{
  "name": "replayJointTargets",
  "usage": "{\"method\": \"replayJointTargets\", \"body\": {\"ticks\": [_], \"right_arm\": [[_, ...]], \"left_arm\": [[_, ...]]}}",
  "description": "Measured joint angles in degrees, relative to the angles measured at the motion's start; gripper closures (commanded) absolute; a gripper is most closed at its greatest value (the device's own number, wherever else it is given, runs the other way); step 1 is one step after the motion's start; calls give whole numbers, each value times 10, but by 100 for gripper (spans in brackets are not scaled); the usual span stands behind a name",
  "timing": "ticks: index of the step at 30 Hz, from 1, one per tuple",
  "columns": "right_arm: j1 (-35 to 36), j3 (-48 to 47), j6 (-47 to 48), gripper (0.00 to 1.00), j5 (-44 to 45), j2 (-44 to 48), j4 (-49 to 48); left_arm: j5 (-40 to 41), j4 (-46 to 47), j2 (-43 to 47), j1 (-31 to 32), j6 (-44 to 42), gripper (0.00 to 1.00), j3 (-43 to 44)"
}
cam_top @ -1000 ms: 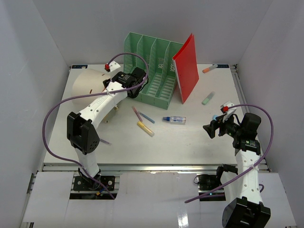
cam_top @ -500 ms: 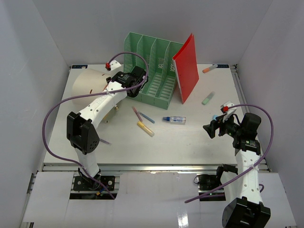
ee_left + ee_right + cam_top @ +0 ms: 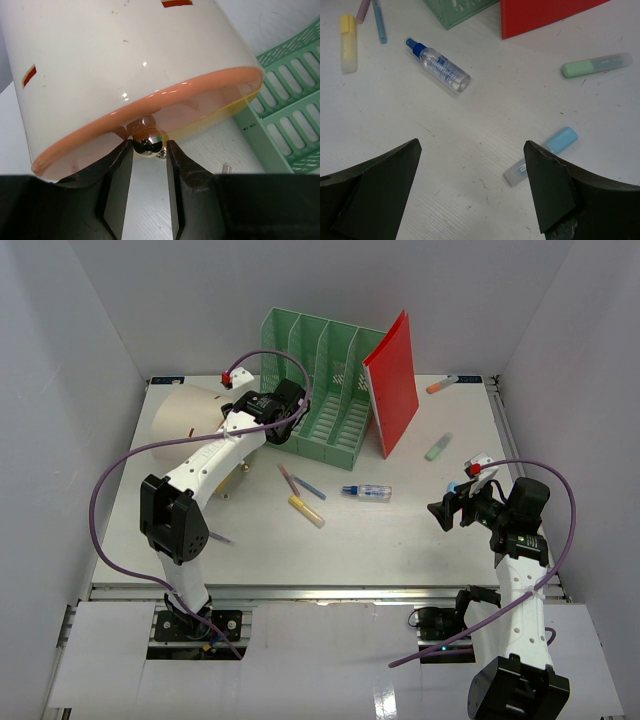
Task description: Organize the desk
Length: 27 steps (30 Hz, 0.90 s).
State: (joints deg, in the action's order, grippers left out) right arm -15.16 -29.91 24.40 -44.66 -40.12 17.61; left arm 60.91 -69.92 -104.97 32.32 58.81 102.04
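The white desk (image 3: 380,540) holds scattered items. My left gripper (image 3: 149,145) is shut on a shiny metal knob (image 3: 148,140) at the orange face of a beige cylinder (image 3: 125,60) lying on its side. In the top view its wrist (image 3: 272,406) sits between the cylinder (image 3: 180,420) and the green file rack (image 3: 320,390); the fingertips are hidden there. My right gripper (image 3: 472,150) is wide open and empty above the desk at the right (image 3: 445,512), beside a blue-capped highlighter (image 3: 542,155).
A red folder (image 3: 393,380) leans on the rack's right side. A spray bottle (image 3: 367,491), yellow highlighter (image 3: 307,511), pink pen (image 3: 289,479) and blue pen (image 3: 309,487) lie mid-desk. A green highlighter (image 3: 438,447) and orange marker (image 3: 441,384) lie at the right.
My left wrist has shifted very slightly to the left. The right arm and the loose items have not moved.
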Motion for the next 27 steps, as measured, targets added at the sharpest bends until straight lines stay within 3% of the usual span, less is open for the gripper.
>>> {"method": "replayJointTargets", "body": {"ticks": [11,19,27], "right_arm": [[0,0,0,10,0,0,-1],[0,0,0,10,0,0,-1],[0,0,0,10,3,0,-2]], "left_arm": [[-2,4,0,-3,-9,86,-1],[0,15,7,3,-4,90,-14],[13,9,14,50,27,90,-33]]}}
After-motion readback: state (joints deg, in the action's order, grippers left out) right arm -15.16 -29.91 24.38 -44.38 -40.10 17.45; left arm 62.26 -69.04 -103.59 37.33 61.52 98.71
